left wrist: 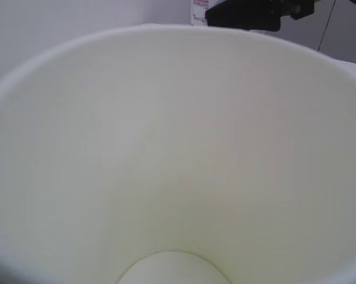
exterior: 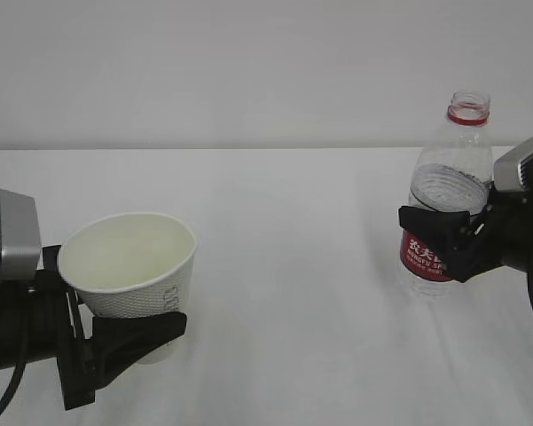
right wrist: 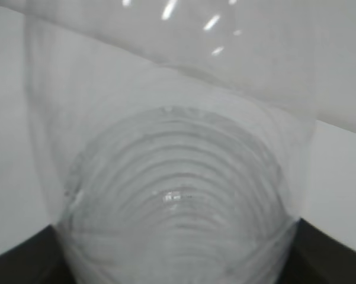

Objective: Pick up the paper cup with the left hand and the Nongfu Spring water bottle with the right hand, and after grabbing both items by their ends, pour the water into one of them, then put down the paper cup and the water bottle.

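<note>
Cup [exterior: 133, 266] near left, clamped low in left gripper [exterior: 129, 342], mouth facing up; bottle [exterior: 448, 200] upright far right, uncapped, pinched mid-body by right gripper [exterior: 445, 244]; suggest bringing neck over rim before tilting, pour slowly, don't squeeze harder.

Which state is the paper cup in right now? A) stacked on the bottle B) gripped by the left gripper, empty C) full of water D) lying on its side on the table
B: the left gripper clamps the paper cup, and the left wrist view shows its interior dry.
</note>
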